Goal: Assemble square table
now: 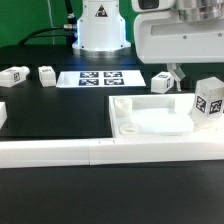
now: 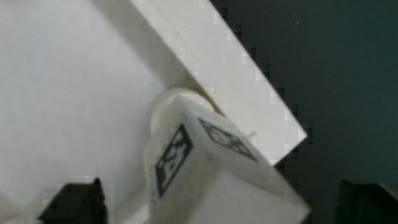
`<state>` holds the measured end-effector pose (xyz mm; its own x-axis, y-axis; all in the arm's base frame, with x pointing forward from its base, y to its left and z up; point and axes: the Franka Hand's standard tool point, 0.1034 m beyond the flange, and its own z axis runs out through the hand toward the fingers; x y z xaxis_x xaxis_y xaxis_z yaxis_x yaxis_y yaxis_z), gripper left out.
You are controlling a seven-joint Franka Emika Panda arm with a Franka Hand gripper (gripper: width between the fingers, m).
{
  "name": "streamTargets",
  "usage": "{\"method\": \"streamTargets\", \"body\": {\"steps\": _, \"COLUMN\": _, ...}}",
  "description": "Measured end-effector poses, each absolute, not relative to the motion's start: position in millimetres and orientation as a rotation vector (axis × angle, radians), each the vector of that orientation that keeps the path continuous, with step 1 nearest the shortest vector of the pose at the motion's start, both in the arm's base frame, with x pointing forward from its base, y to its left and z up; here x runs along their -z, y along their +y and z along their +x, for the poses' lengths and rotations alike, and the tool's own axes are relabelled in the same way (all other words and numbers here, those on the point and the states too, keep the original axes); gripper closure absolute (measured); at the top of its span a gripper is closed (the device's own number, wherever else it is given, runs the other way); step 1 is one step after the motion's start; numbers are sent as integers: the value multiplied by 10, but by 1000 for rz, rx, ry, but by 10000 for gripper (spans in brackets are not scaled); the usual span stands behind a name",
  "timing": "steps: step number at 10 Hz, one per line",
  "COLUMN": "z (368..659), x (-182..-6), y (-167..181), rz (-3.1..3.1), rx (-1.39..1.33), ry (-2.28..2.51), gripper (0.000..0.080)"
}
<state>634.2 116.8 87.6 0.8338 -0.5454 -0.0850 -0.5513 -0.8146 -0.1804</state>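
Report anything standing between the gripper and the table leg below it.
Nothing visible does: the wrist view shows the leg straight ahead of the open gripper, framed by its fingertips, standing in the tabletop's corner.

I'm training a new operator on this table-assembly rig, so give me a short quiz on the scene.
1. True or false: the gripper is shut on a leg.
2. How many loose legs lie at the exterior view's left of the marker board?
3. In the wrist view, what lies between the fingertips? A) a tagged leg B) the marker board C) a border bar
Key: 1 false, it is open; 2 two; 3 A.
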Motion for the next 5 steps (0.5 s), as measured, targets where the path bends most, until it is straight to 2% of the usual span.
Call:
{"method": "streamTargets", "body": {"steps": 2, "z": 6336, "x": -870, "y": 1160, "rz": -2877, "rx": -24, "ry": 627, "gripper": 150}}
{"method": "streamTargets", "body": {"steps": 5, "z": 6320, "x": -865, "y": 1122, "rz": -2981, "rx": 30, "ry": -38, "gripper": 150}}
